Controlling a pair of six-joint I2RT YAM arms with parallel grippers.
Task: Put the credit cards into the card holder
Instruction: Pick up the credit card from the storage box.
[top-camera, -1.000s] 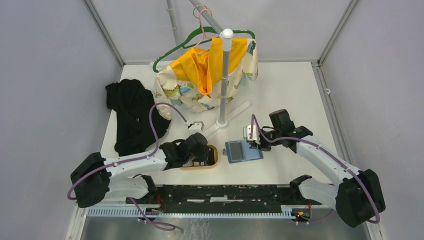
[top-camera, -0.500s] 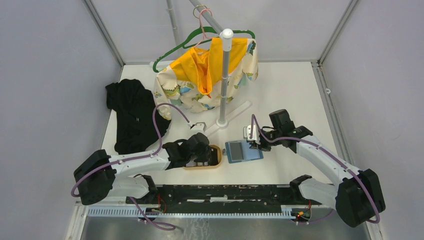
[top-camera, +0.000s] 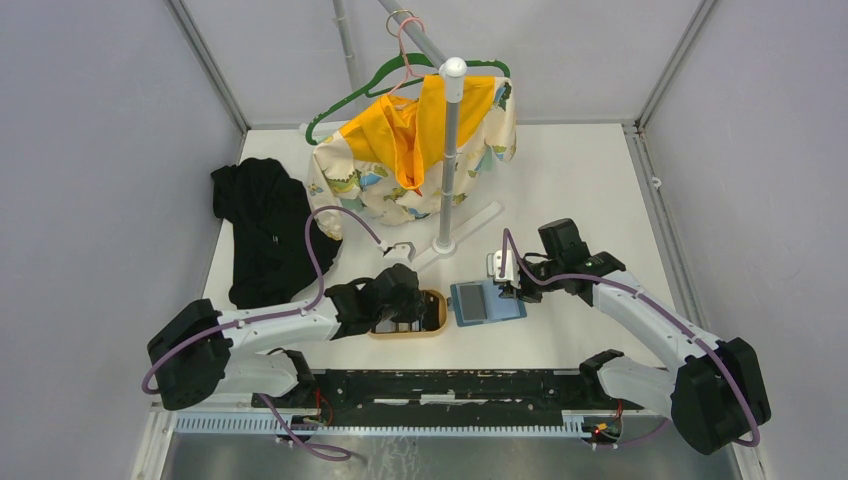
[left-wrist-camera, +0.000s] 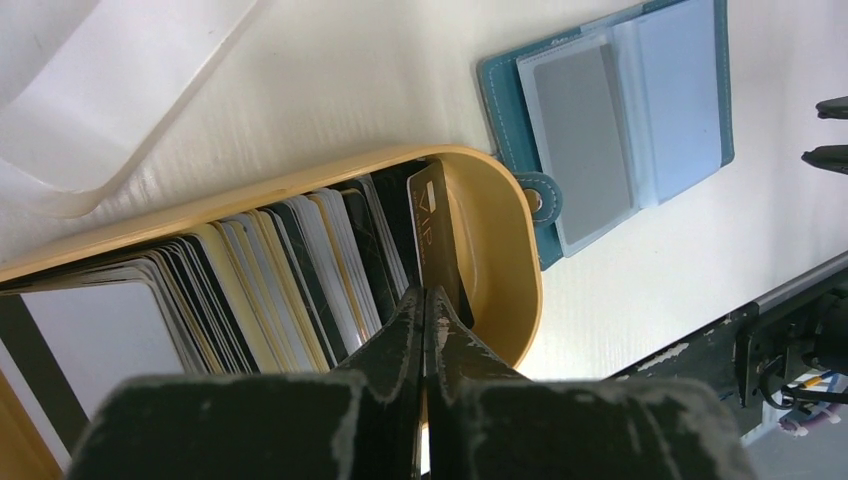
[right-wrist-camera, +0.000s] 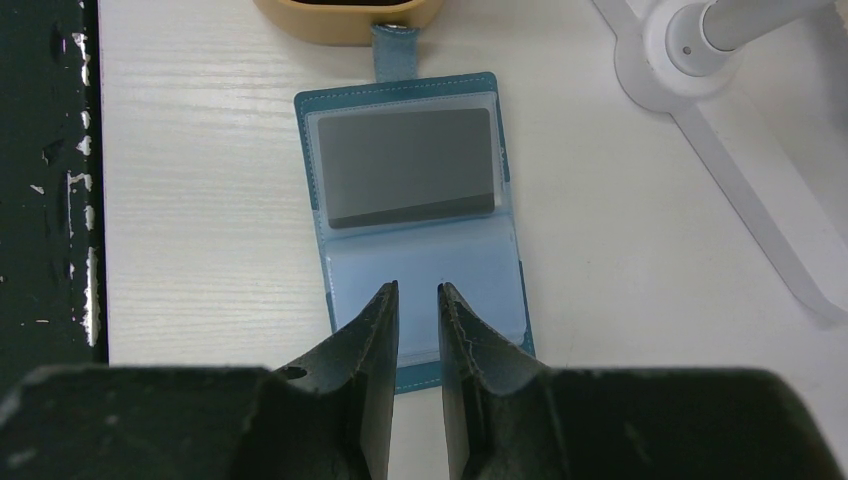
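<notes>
At the near centre of the table (top-camera: 570, 200), the tray (top-camera: 438, 322) and the holder (top-camera: 487, 302) lie side by side, the holder to the right, its tab (right-wrist-camera: 393, 52) reaching the tray's rim. Cards (left-wrist-camera: 260, 270) stand on edge in a packed row along the tray, dark and light faces mixed. Left gripper (left-wrist-camera: 425, 295) is down in the tray's right end, jaws pinched together on the black card (left-wrist-camera: 432, 215) – the last one in the row, nearest the holder, standing a little clear of its neighbours. The holder is spread open and flat, clear sleeves upward; a grey card (right-wrist-camera: 405, 165) sits in the sleeve nearer the tray. Right gripper (right-wrist-camera: 415, 292) is over the other, pale blue sleeve, jaws parted by a narrow gap with nothing seen between them – whether the fingertips (right-wrist-camera: 383, 300) press on the sleeve cannot be told.
</notes>
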